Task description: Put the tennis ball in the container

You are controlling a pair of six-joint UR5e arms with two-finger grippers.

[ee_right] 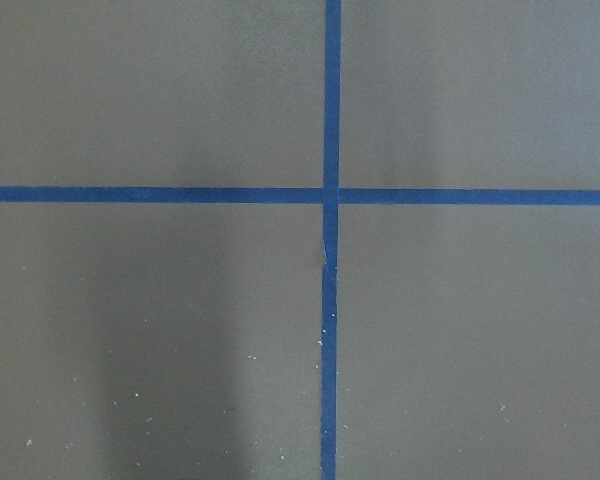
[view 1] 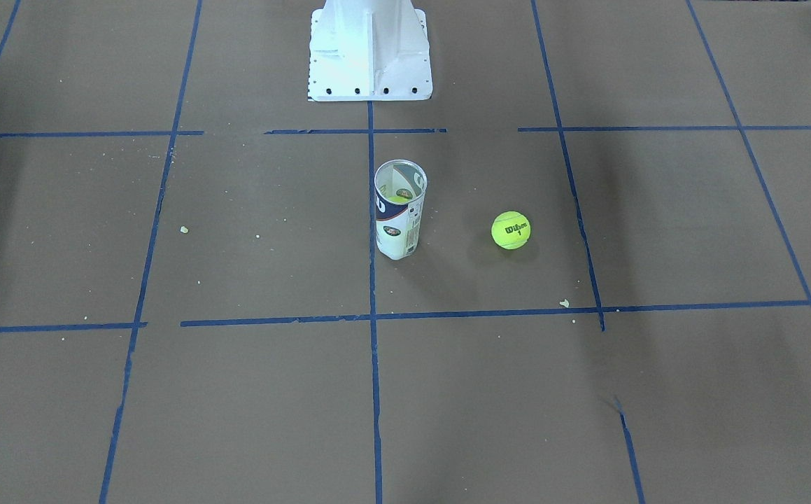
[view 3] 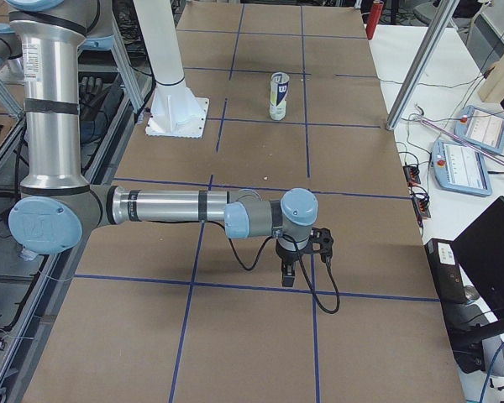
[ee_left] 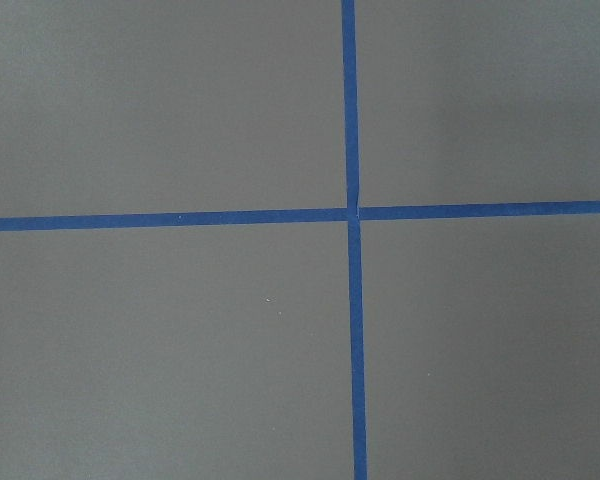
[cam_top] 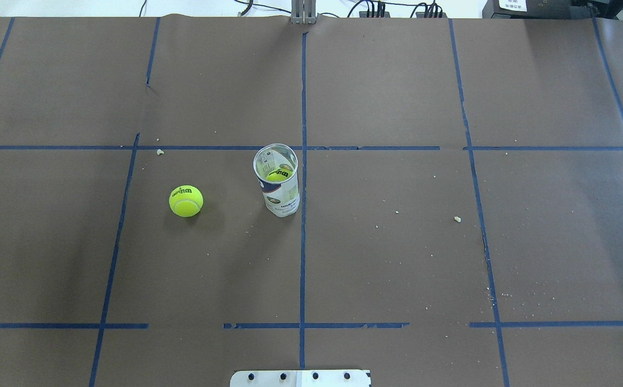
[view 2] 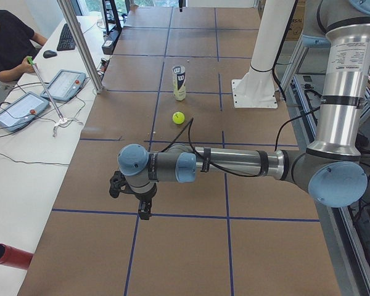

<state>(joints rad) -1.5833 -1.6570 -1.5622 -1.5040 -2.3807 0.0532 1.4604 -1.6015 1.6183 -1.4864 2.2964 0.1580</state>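
At mid-frame, the tennis ball [cam_top: 186, 201] is showing "Wilson"; the upright container [cam_top: 280, 189] is holding another ball [cam_top: 278, 173]. Whether the left gripper [view 2: 135, 200] and the right gripper [view 3: 298, 260] are spread, I cannot tell.

A bench [cam_top: 397, 258] covered in brown paper was marked into squares by blue tape lines [cam_top: 302, 258]. Pale crumbs [cam_top: 457, 219] were scattered over it, and a white pedestal base [view 1: 369, 49] stood at the middle of one long edge. Beside the bench, a white side table [view 2: 18, 185] held two tablets [view 2: 18, 110], a keyboard [view 2: 66, 37] and a mouse [view 2: 49, 53], with a person in a black shirt [view 2: 6, 43] seated at it.
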